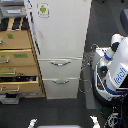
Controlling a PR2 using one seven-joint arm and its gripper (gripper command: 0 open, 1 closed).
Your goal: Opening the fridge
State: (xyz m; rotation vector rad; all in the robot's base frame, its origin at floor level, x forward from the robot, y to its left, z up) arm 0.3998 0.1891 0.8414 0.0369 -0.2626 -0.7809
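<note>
Two lower drawers with silver bar handles sit under the large upper door of the fridge [59,45], which stands tall and white in the middle of the exterior view, its door shut and marked near the top by a small green-figure sticker [43,9]. A tan wooden cabinet [17,60] stands touching it on the exterior view's left, with a couple of its drawers pulled out. Another robot, a white one [114,70], stands on the dark floor at the exterior view's right, apart from the fridge, and nothing of me touches it.

Only the white tips of my two grippers show here, at the bottom edge of the view, so I cannot tell how wide my jaws stand or whether they hold anything. Of my arms, only these end parts are visible.

To open well, in my judgement, I should reach for the door's free edge, grip squarely, and pull along the hinge's arc rather than straight back.
</note>
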